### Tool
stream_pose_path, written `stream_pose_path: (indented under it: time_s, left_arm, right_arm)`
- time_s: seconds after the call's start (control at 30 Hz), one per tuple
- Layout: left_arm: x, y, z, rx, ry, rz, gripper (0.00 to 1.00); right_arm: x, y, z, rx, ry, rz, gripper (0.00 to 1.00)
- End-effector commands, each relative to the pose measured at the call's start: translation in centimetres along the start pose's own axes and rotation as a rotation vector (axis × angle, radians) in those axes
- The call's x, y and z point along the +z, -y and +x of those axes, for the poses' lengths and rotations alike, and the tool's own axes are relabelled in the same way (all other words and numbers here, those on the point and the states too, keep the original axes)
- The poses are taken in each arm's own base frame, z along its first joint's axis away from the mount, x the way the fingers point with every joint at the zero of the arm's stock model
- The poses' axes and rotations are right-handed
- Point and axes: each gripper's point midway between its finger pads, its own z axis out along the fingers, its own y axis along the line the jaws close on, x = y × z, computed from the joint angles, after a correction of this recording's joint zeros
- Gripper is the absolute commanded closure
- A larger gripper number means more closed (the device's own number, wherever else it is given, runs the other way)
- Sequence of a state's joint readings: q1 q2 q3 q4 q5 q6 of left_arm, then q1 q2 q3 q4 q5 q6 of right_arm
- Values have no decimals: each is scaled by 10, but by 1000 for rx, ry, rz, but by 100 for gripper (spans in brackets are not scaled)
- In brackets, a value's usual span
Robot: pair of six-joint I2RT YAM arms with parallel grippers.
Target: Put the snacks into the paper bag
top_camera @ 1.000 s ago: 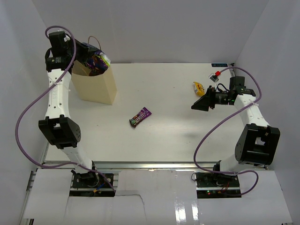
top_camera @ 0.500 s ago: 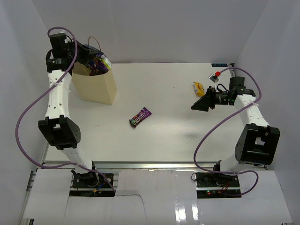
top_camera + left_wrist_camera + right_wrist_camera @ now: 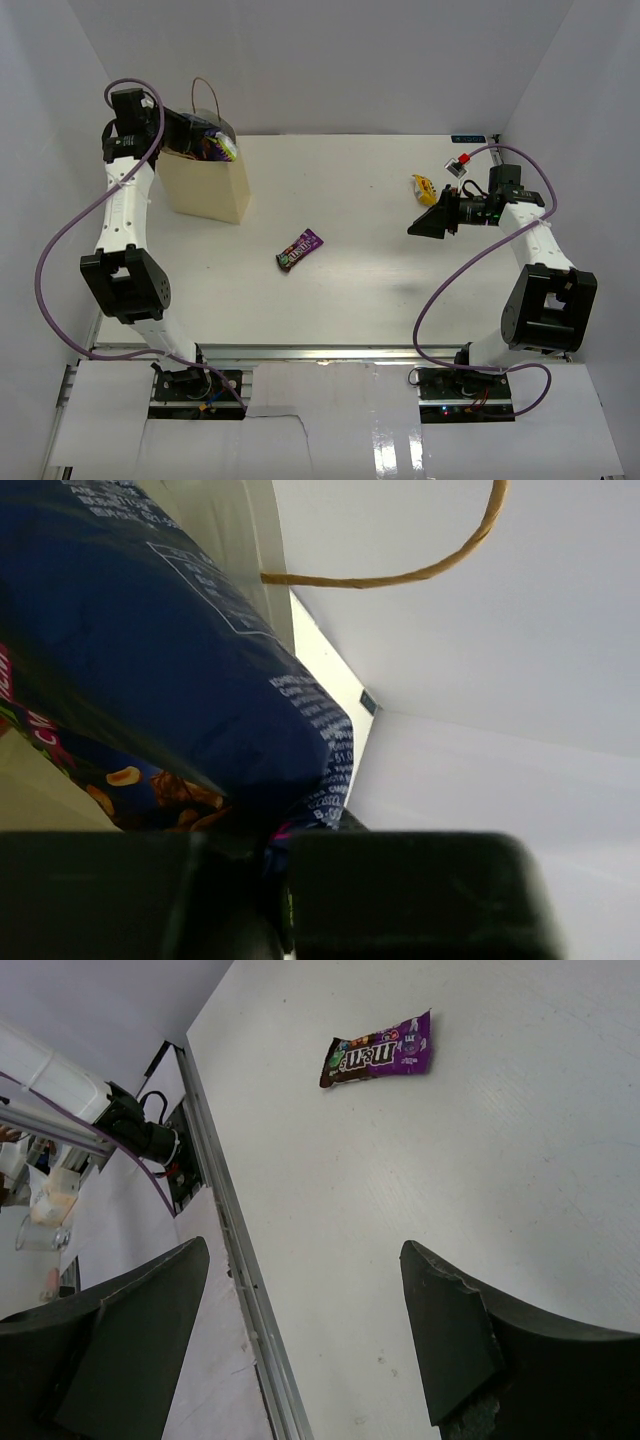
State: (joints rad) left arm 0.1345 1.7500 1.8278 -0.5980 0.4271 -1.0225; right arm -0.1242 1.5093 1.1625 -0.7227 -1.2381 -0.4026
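Snacks first: the chip bag, glossy dark-blue film with fine white print, has its crimped end in the thin slit between the left gripper's black jaws, which stand almost together and pinch it. Its long axis slants away from the fingers into the mouth of the paper bag. That bag is matte cream, boxy and upright at the far left of the table, with a thin looped string handle.

The right gripper hangs wide open and empty over the right side. A crumpled yellow packet lies just beyond it. A shiny purple-brown candy pack lies flat mid-table, its long axis running from near left to far right.
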Motion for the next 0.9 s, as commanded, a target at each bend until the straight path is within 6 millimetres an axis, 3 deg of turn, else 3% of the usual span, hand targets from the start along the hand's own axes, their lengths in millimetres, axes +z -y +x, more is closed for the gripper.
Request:
stream_pose_path:
  time_s: [0.0, 0.03, 0.07, 0.17, 0.27, 0.43, 0.47, 0.6, 0.67, 0.73, 0.77, 0.87]
  left_arm:
    - [-41, 53, -7, 59, 58, 145, 83]
    - [-43, 57, -8, 72, 63, 155, 64]
    - [-47, 64, -12, 84, 76, 169, 54]
    - [-53, 76, -18, 135, 101, 195, 33]
    - [-70, 100, -26, 228, 155, 252, 22]
    - [-110, 143, -38, 442, 300, 384, 14]
    - [-125, 151, -38, 507, 339, 402, 8]
    - [-150, 157, -39, 613, 430, 405, 4]
    - [-152, 153, -35, 643, 428, 402, 4]
    - [-162, 158, -14, 675, 366, 476, 5]
    - [-155, 151, -3, 682, 318, 505, 6]
    - [-158, 145, 41, 727, 181, 588, 10]
  right_arm:
    - [-2, -8, -4, -43, 23, -19, 17]
    - [-2, -8, -4, -42, 22, -21, 17]
    - [-2, -8, -4, -43, 23, -19, 17]
    - [-2, -8, -4, -42, 23, -19, 17]
    - [-2, -8, -4, -45, 23, -19, 17]
    - [0, -3, -1, -49, 2, 8, 17]
    - [1, -2, -1, -54, -3, 14, 17]
    - [2, 2, -1, -56, -16, 32, 17]
    - [2, 2, -3, -59, -18, 37, 17]
    - [2, 4, -4, -60, -21, 47, 17]
    - [2, 6, -4, -56, -22, 55, 17]
    - [1, 15, -7, -64, -34, 104, 17]
